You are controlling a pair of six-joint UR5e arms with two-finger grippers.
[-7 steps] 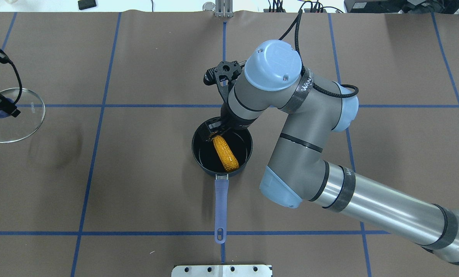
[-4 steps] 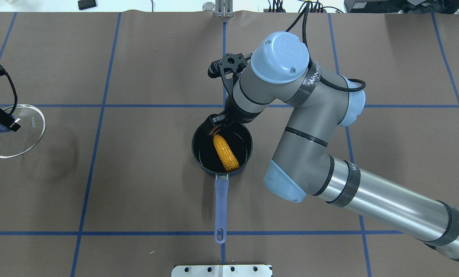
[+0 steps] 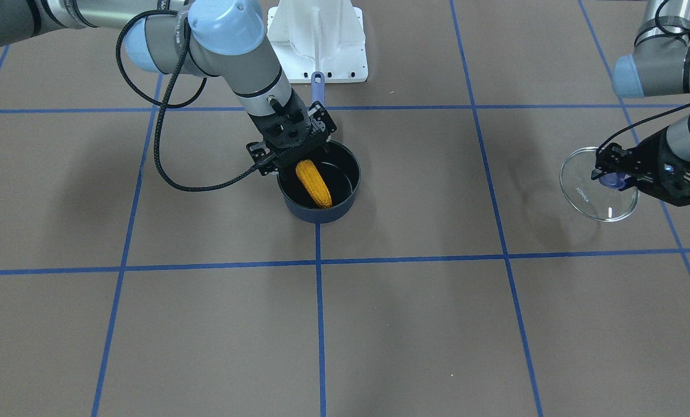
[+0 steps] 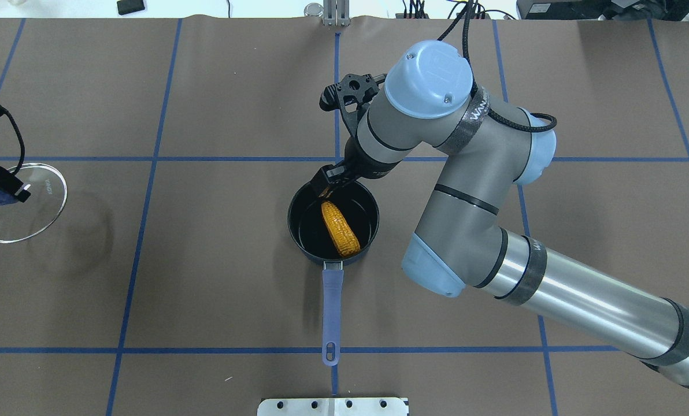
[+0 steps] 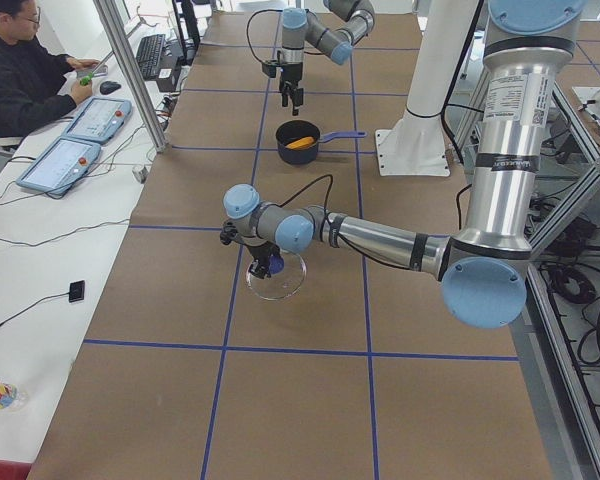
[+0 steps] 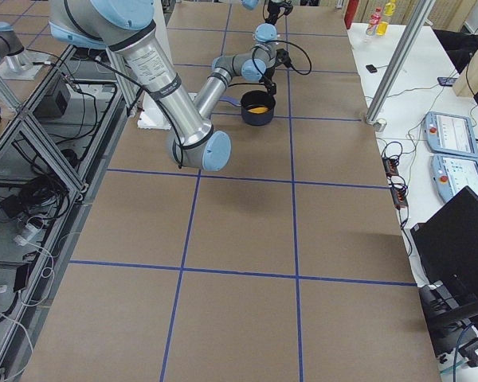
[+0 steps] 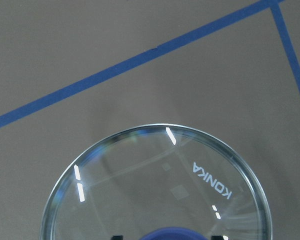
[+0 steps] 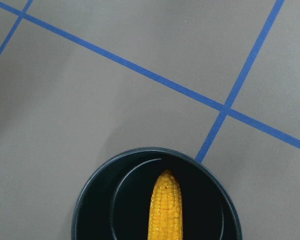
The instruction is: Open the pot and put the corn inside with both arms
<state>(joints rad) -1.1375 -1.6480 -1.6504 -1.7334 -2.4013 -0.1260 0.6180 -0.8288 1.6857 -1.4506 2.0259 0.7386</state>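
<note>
- We count one pot [image 4: 291, 226], one corn [image 4: 340, 229], one glass lid [image 3: 582, 197], two arms and two hands.
- The pot stands uncovered near the middle of the surface [image 4: 217, 277], on the centre tape line [image 4: 336, 86] and between two cross lines. It is well apart from every edge.
- Its handle [image 4: 332, 300] points to the near side, toward the white base plate [image 4: 333, 406].
- The corn lies inside the pot on the black bottom, slanted, with its narrow tip toward the far rim.
- The right hand [image 4: 328, 182] hangs over the pot's far rim, above the corn's tip and apart from it. Its fingers are spread and hold nothing.
- The right arm [image 4: 466, 173] bends over the surface to the right of the pot, so that side is crowded. The pot's left side has only brown paper and tape lines beside it.
- The left hand [image 3: 614, 179] is closed on the lid's blue knob [image 7: 172, 234], far out at the left, near the edge of the overhead view.
- The lid is tilted and held off the surface; its shadow falls apart from it.
- Pot and lid are well apart, with a tape line between them.
</note>
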